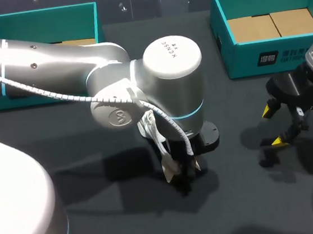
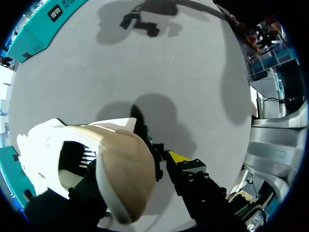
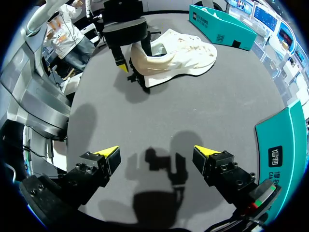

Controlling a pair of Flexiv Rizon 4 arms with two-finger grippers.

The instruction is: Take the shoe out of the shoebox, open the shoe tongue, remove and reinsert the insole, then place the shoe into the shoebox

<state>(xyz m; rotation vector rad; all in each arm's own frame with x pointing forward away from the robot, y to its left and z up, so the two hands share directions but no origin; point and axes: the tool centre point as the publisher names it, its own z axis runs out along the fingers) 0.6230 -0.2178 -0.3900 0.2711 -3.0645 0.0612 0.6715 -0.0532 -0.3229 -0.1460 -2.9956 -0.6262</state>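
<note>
Starting with the head view: the left claw (image 1: 181,173) stands at the middle of the bench (image 1: 124,228), pointing down, and its arm hides most of the shoe (image 1: 153,131). The right claw (image 1: 275,126) hangs near the right edge, in front of the far-right shoebox (image 1: 240,56) and well apart from the shoe.

Left wrist view: what appears to be the beige heel of the white shoe arches up. It fills the gap of the left claw, which is clamped on it.

Right wrist view: the shoe lies ahead of the right claw with its long axis crosswise, toe toward the far-left shoebox (image 3: 222,24) and heel at the left claw. The right claw is spread wide and holds nothing. Judgement: the left arm is nearer, so the insole pull falls to it.
</note>
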